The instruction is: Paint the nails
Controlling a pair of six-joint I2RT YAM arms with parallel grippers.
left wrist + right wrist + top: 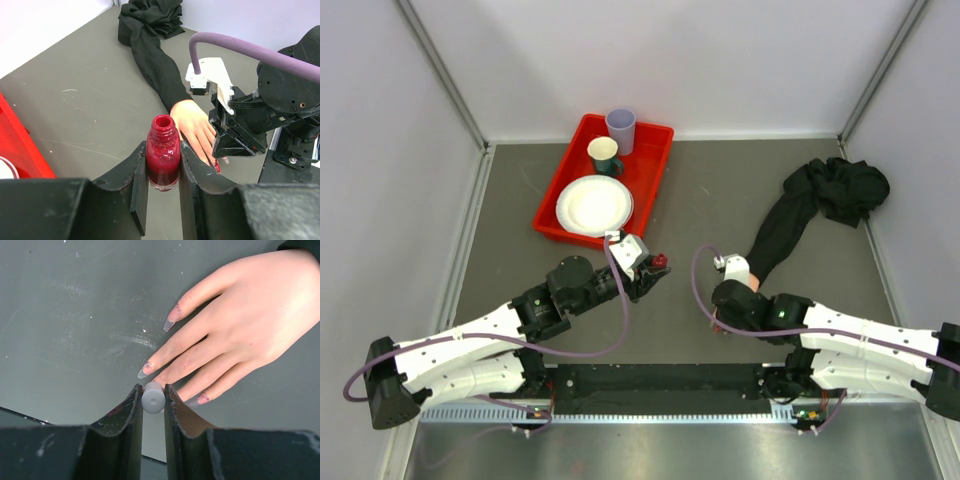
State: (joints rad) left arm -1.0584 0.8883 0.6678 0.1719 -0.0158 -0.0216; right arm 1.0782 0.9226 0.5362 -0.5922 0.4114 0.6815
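Observation:
The skin-coloured mannequin hand point(260, 315) lies flat on the grey table, with its black sleeve point(785, 225) running back to the right. Its nails point(173, 317) are long and pale with faint pink smears; one nail point(217, 166) looks red in the left wrist view. My right gripper point(153, 401) is shut on a grey brush handle point(153, 397) just above the middle fingers, and the brush tip is hidden behind the handle. My left gripper point(163, 176) is shut on an uncapped bottle point(163, 155) of red polish, held upright left of the hand.
A red tray point(552, 215) at the back left holds a white paper plate point(594, 205), a teal cup point(604, 155) and a lavender cup point(621, 128). The loose end of the sleeve is bunched point(845, 185) at the back right. White walls close in the table.

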